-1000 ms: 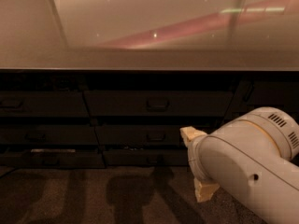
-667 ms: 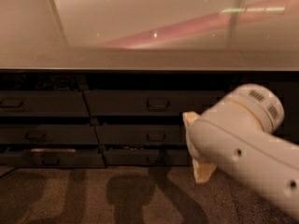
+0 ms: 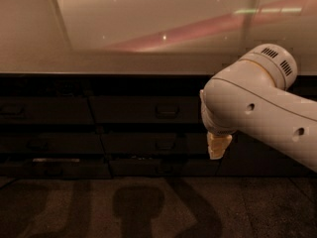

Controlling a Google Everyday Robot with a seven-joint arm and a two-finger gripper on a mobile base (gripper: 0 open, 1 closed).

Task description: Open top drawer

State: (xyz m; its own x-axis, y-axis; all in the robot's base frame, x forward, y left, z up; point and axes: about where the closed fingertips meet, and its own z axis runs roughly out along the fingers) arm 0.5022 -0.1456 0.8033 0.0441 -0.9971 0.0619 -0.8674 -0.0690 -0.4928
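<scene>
The top drawer is the dark front in the top row under the pale counter, with a rounded-rectangle pull handle at its middle. It looks closed, flush with the fronts around it. My white arm comes in from the right, and my gripper shows as a pale yellow tip hanging below the arm's wrist. The gripper is right of the handle and lower, level with the second row of drawers. It holds nothing that I can see. The arm hides the right end of the drawer rows.
A glossy pale counter top overhangs the drawers. Narrower dark fronts lie in rows below, and more fronts stand in the left column. The floor in front is dark carpet with arm shadows.
My arm has swung upward and the gripper has risen from the lowest drawer row to the second row, shifting slightly right. The drawers have not moved.
</scene>
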